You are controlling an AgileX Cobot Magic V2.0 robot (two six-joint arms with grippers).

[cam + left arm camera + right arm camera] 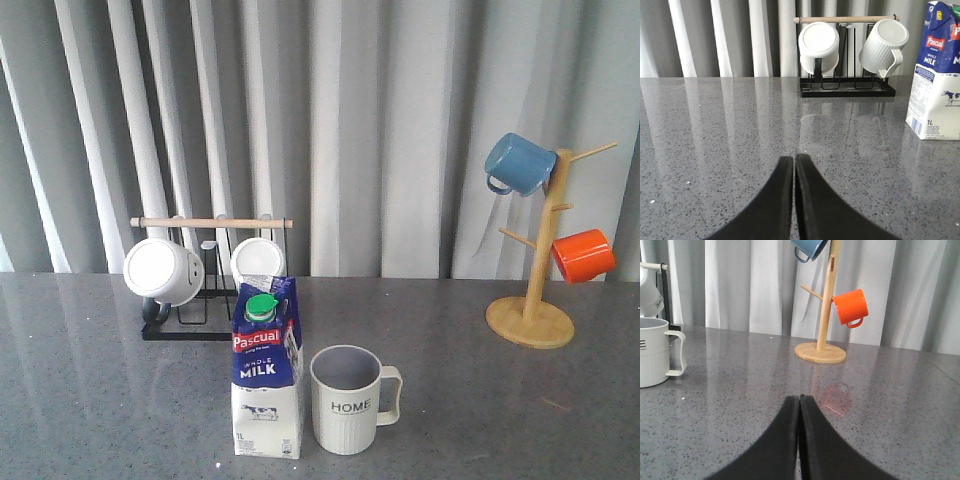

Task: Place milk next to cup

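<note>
The milk carton [267, 370], blue and white with a red "Pascual" label and green cap, stands upright near the table's front edge. The off-white ribbed "HOME" cup [348, 400] stands just to its right, a small gap between them, handle pointing right. The carton also shows in the left wrist view [939, 75]; the cup shows in the right wrist view [655, 352]. My left gripper [793, 159] is shut and empty, away from the carton. My right gripper [799, 399] is shut and empty, away from the cup. Neither arm shows in the front view.
A black rack with a wooden bar [212, 222] holds two plain white mugs [163, 271] behind the carton. A wooden mug tree [541, 270] at the back right carries a blue mug [520, 164] and an orange mug [583, 255]. The table is grey speckled stone [480, 400].
</note>
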